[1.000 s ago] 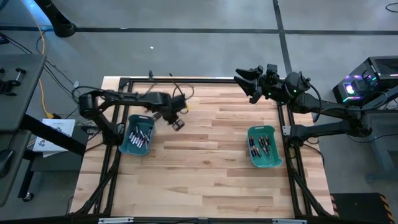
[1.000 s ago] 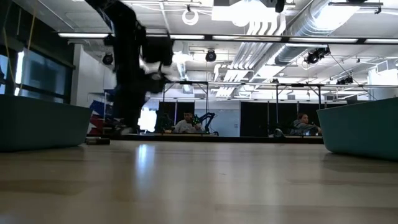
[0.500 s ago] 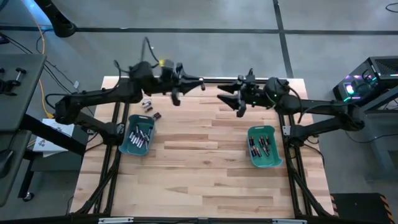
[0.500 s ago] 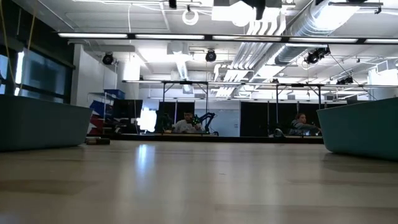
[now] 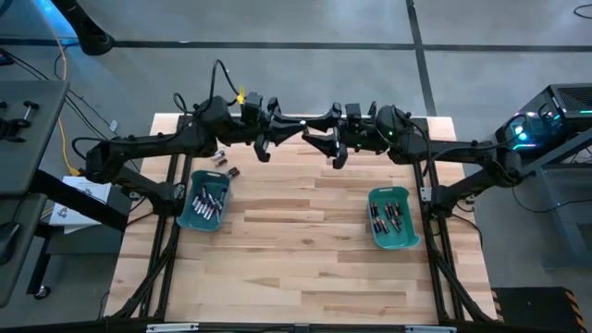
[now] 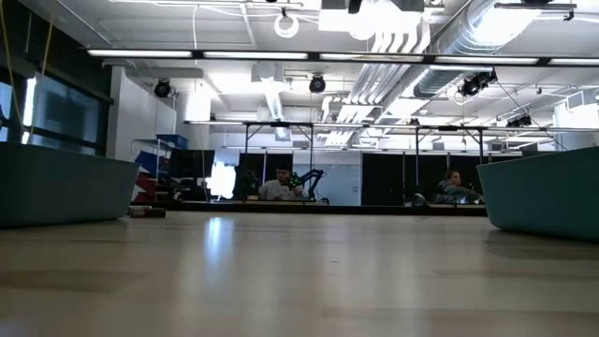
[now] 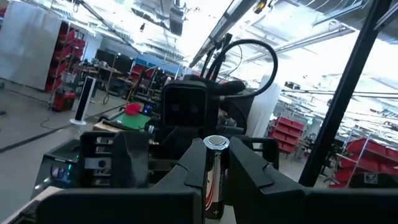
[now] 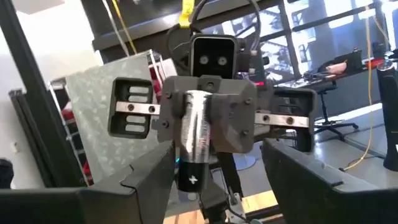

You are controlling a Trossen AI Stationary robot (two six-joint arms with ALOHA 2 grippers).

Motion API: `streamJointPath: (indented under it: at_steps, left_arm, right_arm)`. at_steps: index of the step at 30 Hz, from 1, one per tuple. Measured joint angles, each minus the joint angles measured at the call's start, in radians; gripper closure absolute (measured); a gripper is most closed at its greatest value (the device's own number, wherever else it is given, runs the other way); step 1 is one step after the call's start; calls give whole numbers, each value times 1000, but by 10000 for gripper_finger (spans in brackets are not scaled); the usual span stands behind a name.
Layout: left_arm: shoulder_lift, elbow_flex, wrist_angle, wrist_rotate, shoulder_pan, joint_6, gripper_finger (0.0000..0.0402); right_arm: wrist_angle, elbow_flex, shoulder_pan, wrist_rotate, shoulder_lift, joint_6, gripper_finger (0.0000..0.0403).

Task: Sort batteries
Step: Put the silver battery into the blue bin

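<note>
My left gripper (image 5: pixel 298 124) is high over the far middle of the table, about level, shut on one battery (image 8: pixel 196 134), silvery with a dark lower end. My right gripper (image 5: pixel 320 133) faces it from the right, open. In the right wrist view its fingers (image 8: pixel 152 180) stand wide to either side of the battery and touch nothing. Each of the two teal bins, left (image 5: pixel 205 200) and right (image 5: pixel 392 217), holds several batteries. Three loose batteries (image 5: pixel 226 165) lie on the wood beyond the left bin. The low view shows neither arm. My left gripper pinches the battery's silvery upper half (image 8: pixel 198 121) between its two fingers (image 8: pixel 231 124). The fingers lie about level, coming from the table's left, across the battery. It stands upright in the hold, its cap (image 7: pixel 216 143) above the fingers and its dark end (image 8: pixel 191 179) below, lifted clear.
A black frame rail (image 5: pixel 305 117) runs along the table's far edge under the two grippers. The bins show as teal walls at the left (image 6: pixel 65 192) and right (image 6: pixel 547 192) of the low view, with bare wood between them. People sit far off in the room behind.
My left gripper has risen from the table beside the left bin to high over the far middle. It has tipped from pointing down to about level and stays shut on the battery. My right gripper, open, has moved toward the table's left, up to the left gripper.
</note>
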Motion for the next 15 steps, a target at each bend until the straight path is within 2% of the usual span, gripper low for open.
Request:
streamJointPath:
  at_steps: [5,14,15]
  left_arm:
    - [-1,0,-2,-1,0,0,376]
    - [-4,0,-7,-2,0,14,373]
    - [-6,0,-12,-4,0,17,370]
  right_arm:
    - [-77,53,0,-66,13,-23,215]
    - [-135,66,0,-101,5,27,368]
    - [-148,66,-1,-101,-3,28,372]
